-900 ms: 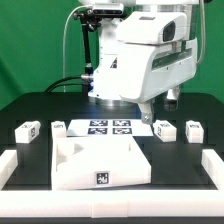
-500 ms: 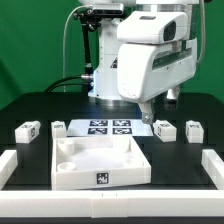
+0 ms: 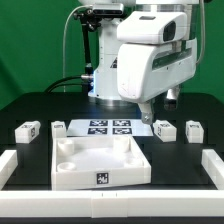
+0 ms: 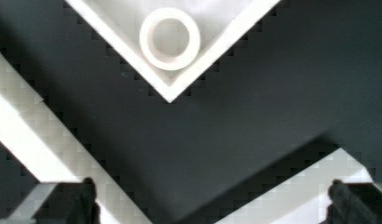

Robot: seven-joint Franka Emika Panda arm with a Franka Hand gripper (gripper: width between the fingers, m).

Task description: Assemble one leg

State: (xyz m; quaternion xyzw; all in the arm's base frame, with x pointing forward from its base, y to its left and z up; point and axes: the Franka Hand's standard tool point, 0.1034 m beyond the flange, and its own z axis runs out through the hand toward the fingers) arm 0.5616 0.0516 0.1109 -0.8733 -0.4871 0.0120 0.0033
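so, your gripper (image 4: 206, 203) is open: in the wrist view its 2 dark fingertips (image 4: 67, 205) stand wide apart, with nothing between them but black table (image 4: 206, 140) and parts of the white bars. past them you can see a corner of the big white tray piece (image 4: 113, 12) with a round hole (image 4: 167, 35) in it.

no leg is picked up yet. in the exterior view 4 little white blocks sit on the table, 2 on each side of the marker board (image 3: 108, 127). the leg (image 3: 165, 128) just beside the board, on the exterior view's right, looks nearest to the arm. its twin (image 3: 193, 129) sits near it, and the other 2 legs (image 3: 27, 129) are on the exterior view's left.

i think the leg will be light and hard, so it won't bend or squash. it looks smooth too (smooth plastic likes to slip). you should take it across 2 flat sides, near its middle, so the pads sit flat on it. stay off the corners, or it may twist as you close. come down straight over it and don't bump its twin.
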